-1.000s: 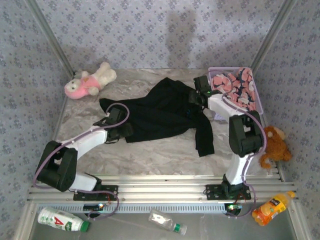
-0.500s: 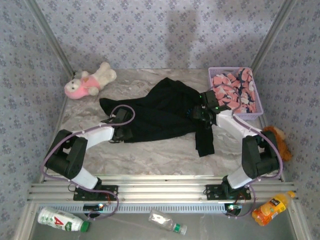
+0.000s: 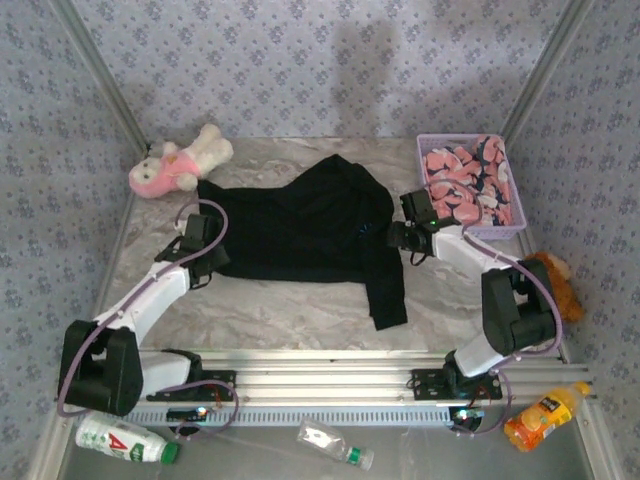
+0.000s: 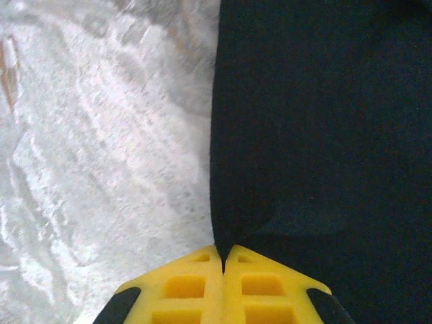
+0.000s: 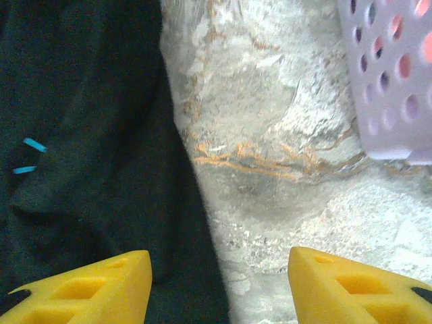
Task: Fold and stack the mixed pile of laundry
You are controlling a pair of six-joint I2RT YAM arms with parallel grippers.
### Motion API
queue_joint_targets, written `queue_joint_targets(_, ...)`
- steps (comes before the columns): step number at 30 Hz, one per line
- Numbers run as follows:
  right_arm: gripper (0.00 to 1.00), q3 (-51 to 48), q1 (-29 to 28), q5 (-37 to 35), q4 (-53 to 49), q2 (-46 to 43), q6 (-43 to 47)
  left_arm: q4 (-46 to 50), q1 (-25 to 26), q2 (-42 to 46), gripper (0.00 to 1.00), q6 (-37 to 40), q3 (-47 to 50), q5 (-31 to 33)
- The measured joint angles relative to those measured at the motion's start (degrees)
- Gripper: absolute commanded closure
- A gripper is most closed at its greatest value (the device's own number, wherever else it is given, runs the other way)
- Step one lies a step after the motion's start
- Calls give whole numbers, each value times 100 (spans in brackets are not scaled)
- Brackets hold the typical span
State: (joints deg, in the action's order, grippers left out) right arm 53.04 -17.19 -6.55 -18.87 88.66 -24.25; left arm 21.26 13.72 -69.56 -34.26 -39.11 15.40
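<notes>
Since one second ago, the left gripper [image 3: 207,260] has closed from wide and shifted toward the left side of the table [image 3: 280,300], drawing the black T-shirt [image 3: 300,225] out flatter and wider. The right gripper [image 3: 397,238] has come away from the basket [image 3: 511,229] to the shirt's right edge.

1. Left gripper [image 4: 223,255]: the yellow fingers [image 4: 189,287] are pressed together with no gap. The wrist view shows the shirt's [image 4: 317,135] edge pinched at their tips, with bare table [image 4: 101,148] to the left of it.
2. Right gripper [image 5: 219,273]: the jaws stand apart with nothing between them. One finger [image 5: 88,287] is over the black cloth [image 5: 88,135], the other over the table [image 5: 270,148]. The basket's perforated wall [image 5: 385,81] is near the upper right corner.
3. Black T-shirt: it lies across the middle of the table. Its upper left corner is just beside the plush toy [image 3: 178,163], and one sleeve trails toward the near edge.
4. Pink garment [image 3: 468,182]: it lies bunched inside the lavender basket at the far right corner.
</notes>
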Motion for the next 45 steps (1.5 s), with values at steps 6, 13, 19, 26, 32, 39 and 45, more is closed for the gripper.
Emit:
queue_joint_targets(6, 41, -7, -293, 208, 107, 240, -35, -9, -11, -413, 100, 13, 181, -111)
queue_joint_targets(13, 43, 496, -1502, 66, 140, 911, -170, -184, -11, -599, 100, -31, 284, -210)
queue_joint_targets(19, 75, 831, -1596, -293, 7, 1506, -446, -260, -11, -623, 100, -31, 289, -205)
queue_joint_targets(26, 92, 988, -1515, -568, -400, 1342, -439, -516, -39, -811, 100, -31, 273, -15)
queue_joint_targets(32, 95, 763, -656, -328, -470, 529, -339, -638, -219, -1244, 100, -24, -101, 98)
queue_joint_targets(39, 92, 334, 459, -243, -452, 271, -291, -802, -291, -1423, 100, 37, -470, 170)
queue_joint_targets(45, 57, 282, 896, -382, -481, 271, -223, -789, -291, -1425, 100, 85, -479, 192)
